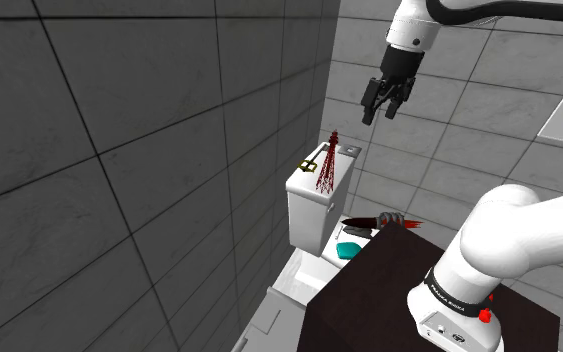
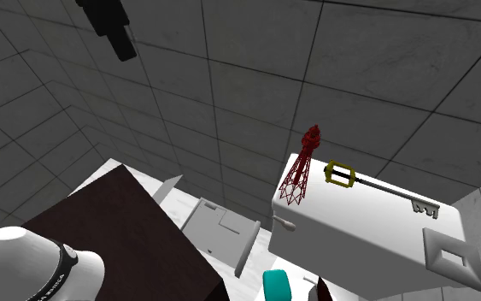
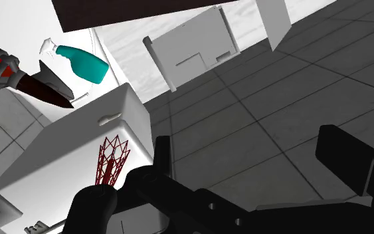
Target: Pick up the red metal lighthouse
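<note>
The gripper (image 1: 381,113) hangs open and empty. Well below it the lighthouse (image 1: 328,162) stands upright on a tank (image 2: 358,235), beside a key (image 2: 388,190).

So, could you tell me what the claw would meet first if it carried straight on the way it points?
Probably the grey tiles beside the white tank; the claw aims past the red lighthouse, though depth is unclear.
</note>
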